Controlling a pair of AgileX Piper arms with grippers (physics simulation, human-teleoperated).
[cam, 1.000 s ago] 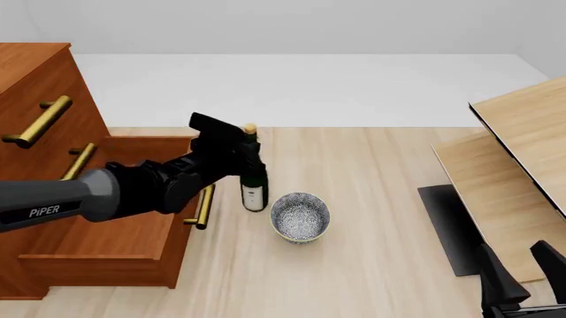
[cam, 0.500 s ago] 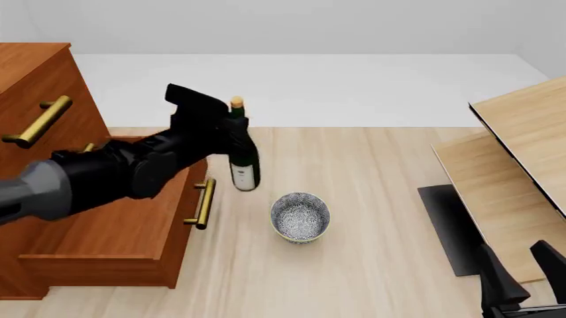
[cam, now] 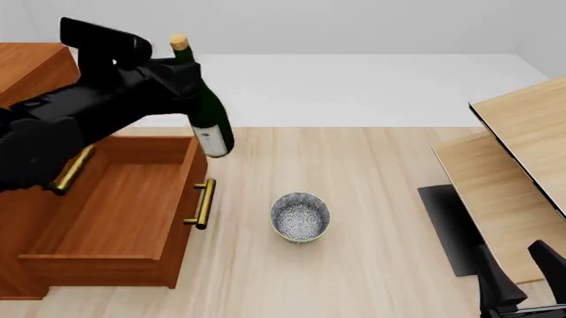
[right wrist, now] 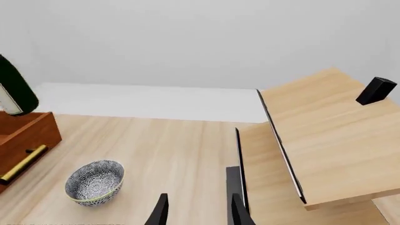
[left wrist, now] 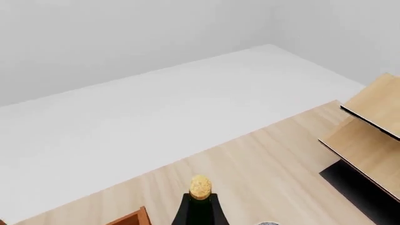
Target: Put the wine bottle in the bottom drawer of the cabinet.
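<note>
**Bottle held aloft above open drawer**

Front view: the left gripper, black, is clamped on the upper body of the tall dark green glass wine bottle with tan cork and white label. The bottle hangs clear of the floor, slightly tilted, its base above the far right corner of the pulled-out reddish-brown wooden bottom drawer. The drawer's brass bar handle faces the round speckled grey-white bowl, which stands well apart from the bottle. The reddish-brown wooden cabinet rises behind the arm. The right gripper sits low at the frame's corner, fingers apart.

Left wrist view: the bottle's cork and neck show; the jaws themselves show on either side.

Right wrist view: fingers apart, nothing between them; bowl, drawer corner and bottle base visible.
</note>
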